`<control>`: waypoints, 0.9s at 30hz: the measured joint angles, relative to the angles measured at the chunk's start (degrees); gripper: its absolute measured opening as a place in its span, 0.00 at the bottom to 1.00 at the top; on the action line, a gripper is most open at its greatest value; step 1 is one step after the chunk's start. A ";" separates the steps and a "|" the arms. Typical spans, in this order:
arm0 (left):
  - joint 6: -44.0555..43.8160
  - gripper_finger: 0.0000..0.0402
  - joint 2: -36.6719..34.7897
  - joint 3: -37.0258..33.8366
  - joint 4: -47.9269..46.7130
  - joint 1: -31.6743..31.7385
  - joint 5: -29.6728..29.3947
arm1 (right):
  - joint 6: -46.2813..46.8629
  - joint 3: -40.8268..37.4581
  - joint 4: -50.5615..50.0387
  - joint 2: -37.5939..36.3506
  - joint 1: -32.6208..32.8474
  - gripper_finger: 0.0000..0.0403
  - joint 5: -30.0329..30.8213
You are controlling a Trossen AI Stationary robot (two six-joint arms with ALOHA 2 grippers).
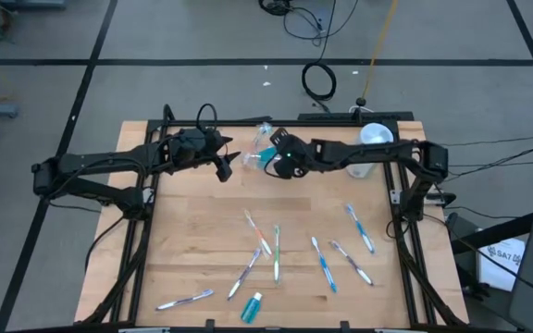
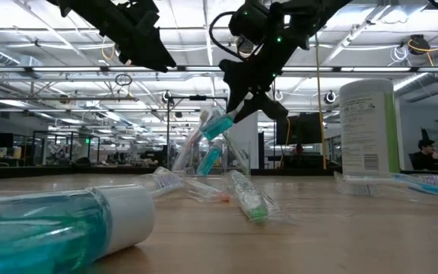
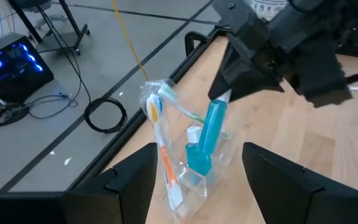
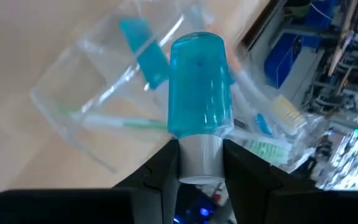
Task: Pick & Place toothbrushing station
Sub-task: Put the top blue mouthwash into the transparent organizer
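Observation:
A clear plastic holder (image 3: pixel 185 180) stands at the table's far middle with toothbrushes (image 3: pixel 157 124) and a small teal tube (image 3: pixel 197 163) leaning inside it. My right gripper (image 1: pixel 276 165) is shut on another teal tube (image 3: pixel 213 127), slanted above the holder. The tube's free end is at the holder's open top; whether it touches, I cannot tell. My left gripper (image 1: pixel 225 168) is open and empty just left of the holder, its fingers (image 3: pixel 129 180) pointing toward it. My right gripper pinches the teal tube's white cap end (image 4: pixel 197 155) between its two fingers. The fingers come slanting down from the table's right. The tube is lifted clear of the table and tilted, its teal body (image 4: pixel 199 87) pointing down toward the holder (image 4: pixel 98 106).
Several packaged toothbrushes (image 1: pixel 276 252) lie scattered over the table's near half, with a teal bottle (image 1: pixel 253 306) at the near edge. A white canister (image 1: pixel 375 141) stands at the far right. Cables (image 1: pixel 319 81) lie on the floor beyond the table.

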 joint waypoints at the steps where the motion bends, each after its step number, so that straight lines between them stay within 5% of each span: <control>1: -0.01 0.61 -0.01 0.00 0.03 0.00 0.00 | -1.66 0.00 -0.20 0.02 -0.20 0.25 -0.02; 27: 0.33 0.61 -0.02 0.00 0.11 -0.02 -0.07 | -32.09 -0.21 6.09 4.55 -1.08 0.28 -7.65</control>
